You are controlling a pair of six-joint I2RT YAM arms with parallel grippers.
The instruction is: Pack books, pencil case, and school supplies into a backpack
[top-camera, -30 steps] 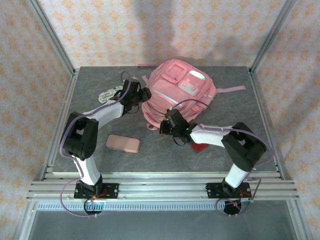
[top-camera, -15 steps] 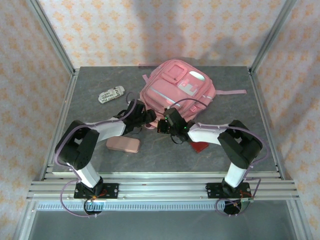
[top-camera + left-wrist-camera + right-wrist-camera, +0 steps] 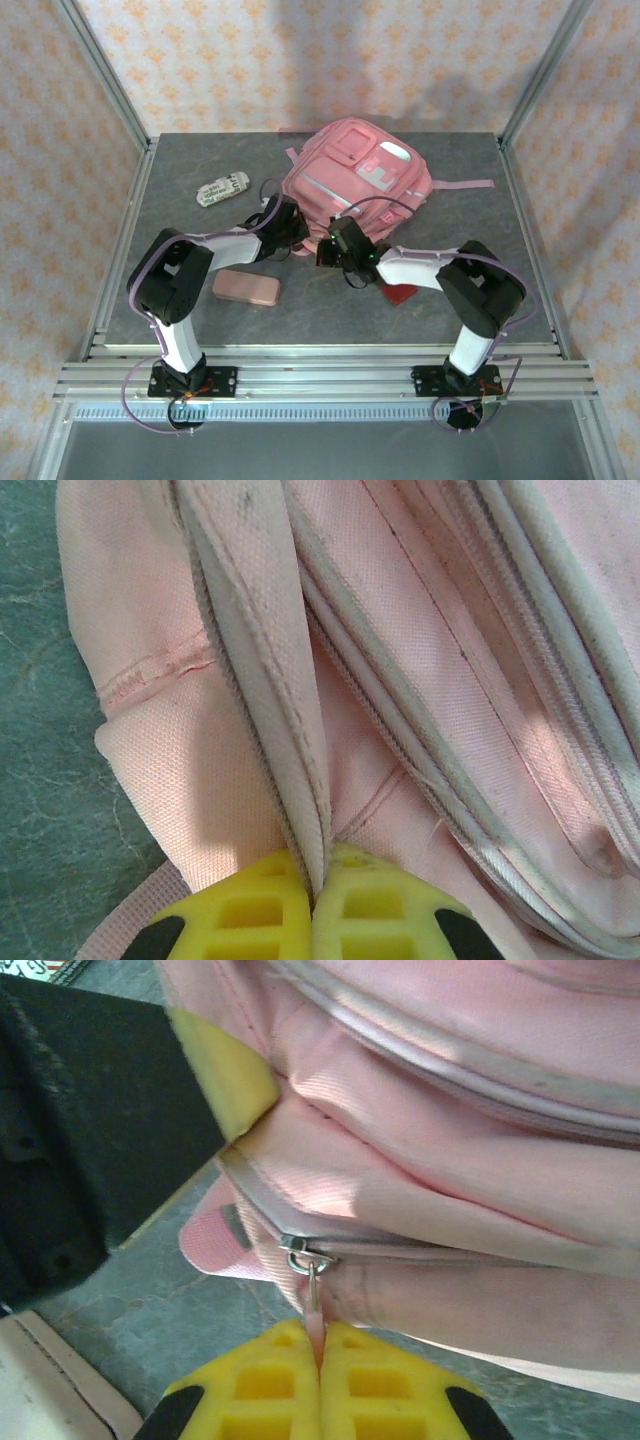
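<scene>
The pink backpack (image 3: 355,180) lies at the back middle of the table. My left gripper (image 3: 299,232) is at its near left edge, shut on a fold of the zipper seam (image 3: 300,730); the yellow fingertips (image 3: 260,900) pinch the fabric. My right gripper (image 3: 324,250) is just beside it, shut on the pink zipper pull (image 3: 317,1325) that hangs from the metal slider (image 3: 300,1250). A flat pink pencil case (image 3: 245,287) lies in front of the left arm. A red square pad (image 3: 402,295) peeks out under the right arm. The books are out of view.
A small white patterned pouch (image 3: 222,188) lies at the back left. The left gripper's black body (image 3: 80,1130) and yellow pad (image 3: 225,1070) sit close above and to the left of the slider. Metal frame posts stand at the table's corners.
The left gripper came from the backpack's far left side to its near left edge and shut on the seam. The right gripper stayed on the zipper pull.
</scene>
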